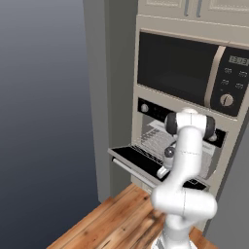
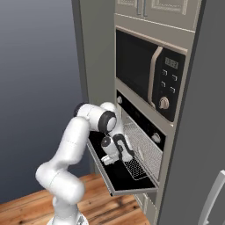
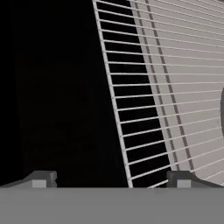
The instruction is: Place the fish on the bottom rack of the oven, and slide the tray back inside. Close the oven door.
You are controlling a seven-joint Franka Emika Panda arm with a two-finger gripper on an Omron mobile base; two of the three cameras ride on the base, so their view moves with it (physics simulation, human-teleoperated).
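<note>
Open hand over the lowered oven door.
The door (image 2: 115, 178) lies flat, the hand (image 2: 115, 154) just above it, fingers wide apart and holding nothing; to its right the rack (image 2: 141, 151) sticks partly out of the oven (image 2: 151, 127).

The oven (image 2: 145, 145) has a cream frame and a black control strip with silver knobs. Its oven door (image 1: 133, 158) is black, with a silver bar handle. The bottom rack (image 3: 148, 87) is a grid of thin silver-grey wires. The microwave (image 1: 189, 73) at upper right is black. The floor (image 1: 112, 219) has warm brown wood planks.
</note>
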